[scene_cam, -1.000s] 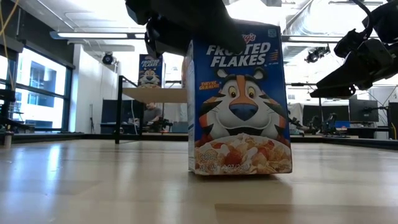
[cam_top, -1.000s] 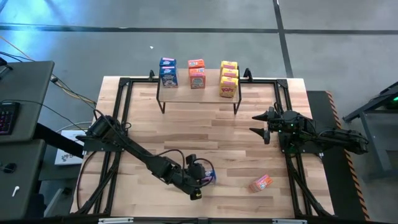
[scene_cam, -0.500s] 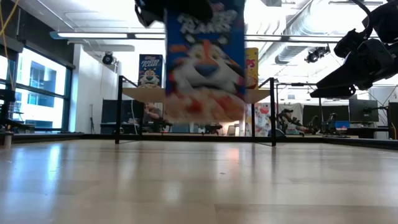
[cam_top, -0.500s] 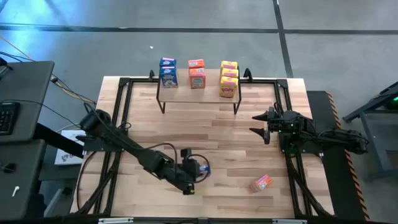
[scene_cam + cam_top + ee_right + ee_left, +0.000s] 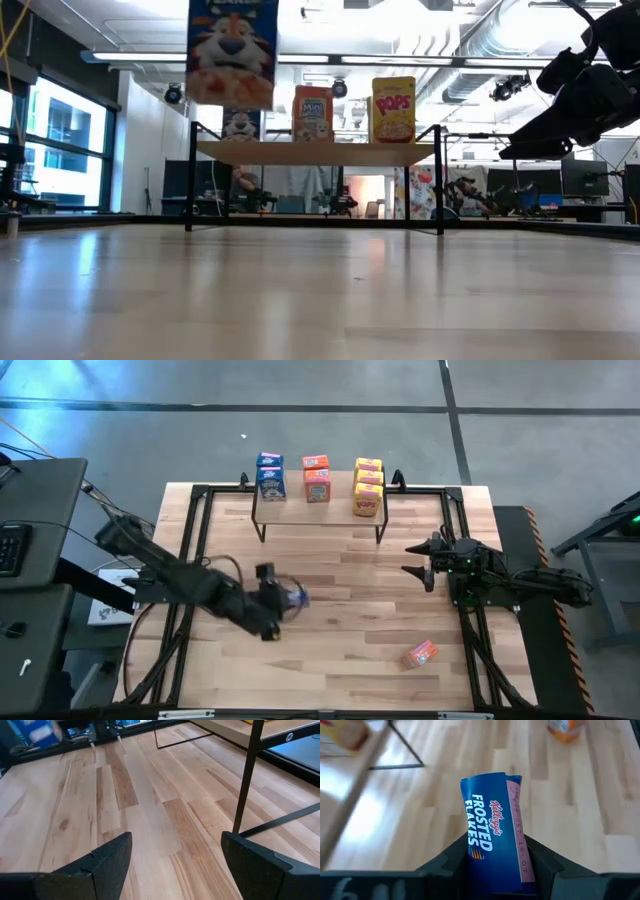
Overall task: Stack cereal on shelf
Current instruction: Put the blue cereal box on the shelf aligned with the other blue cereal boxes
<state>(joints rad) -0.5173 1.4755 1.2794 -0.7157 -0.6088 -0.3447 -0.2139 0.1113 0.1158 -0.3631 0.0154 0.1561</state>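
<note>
My left gripper (image 5: 281, 601) is shut on a blue Frosted Flakes cereal box (image 5: 494, 837), high above the table's left middle; in the low view the box (image 5: 232, 50) hangs upright at the top left. The shelf (image 5: 318, 510) stands at the far edge on thin black legs. It carries blue (image 5: 270, 480), orange-red (image 5: 316, 480) and yellow (image 5: 368, 488) boxes. Another orange-red box (image 5: 420, 653) lies flat on the table at the near right. My right gripper (image 5: 415, 558) is open and empty at the table's right side. My left gripper pinches the blue box between its two fingers (image 5: 451, 864), one on each of two opposite faces. The narrow panel with the logo and date stamp (image 5: 485, 862) faces the wrist camera. The box is lifted clear of the table and hangs upright with its printed front toward the near edge.
A black metal frame (image 5: 195, 550) runs round the tabletop. A desk with a keyboard (image 5: 10, 545) stands off the table's left. Bare wood (image 5: 350, 590) lies between the shelf and the loose orange-red box.
My left gripper has lifted the blue box off the table's near middle. It has carried the box up and toward the left and far edges, and the box has stayed upright. The shelf's orange-red and yellow boxes now show in the low view. My right arm has kept still.
</note>
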